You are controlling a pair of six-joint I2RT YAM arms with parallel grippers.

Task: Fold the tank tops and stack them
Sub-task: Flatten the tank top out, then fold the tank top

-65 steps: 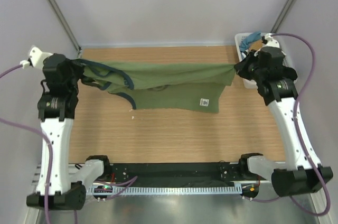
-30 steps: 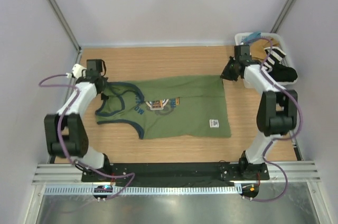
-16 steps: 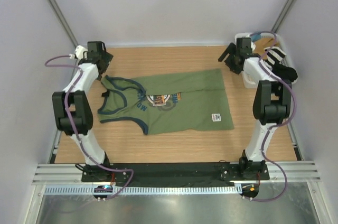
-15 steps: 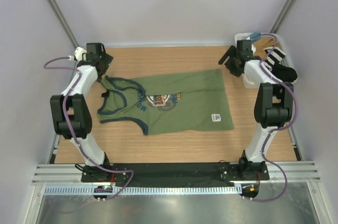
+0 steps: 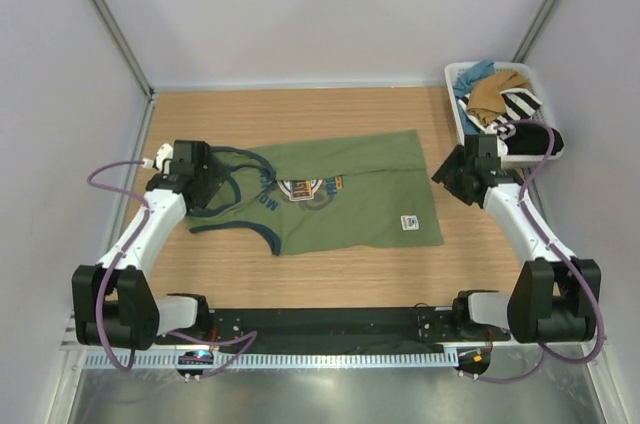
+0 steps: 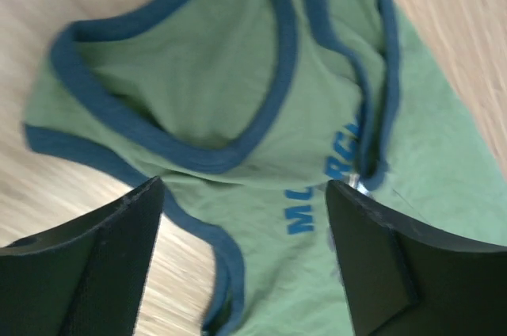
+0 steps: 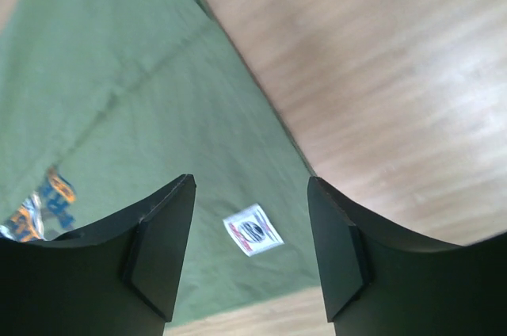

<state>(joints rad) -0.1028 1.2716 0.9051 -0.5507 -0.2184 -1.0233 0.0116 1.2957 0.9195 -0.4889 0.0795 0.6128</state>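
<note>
The olive tank top (image 5: pixel 370 184) lay on the desk (image 5: pixel 330 109). My left claw (image 6: pixel 245 265) gaped over its straps, my right claw (image 7: pixel 249 249) over its hem.

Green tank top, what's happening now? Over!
Left gripper and right gripper open, empty. Green tank top spread on table, partly folded. Tan top in basket.
</note>
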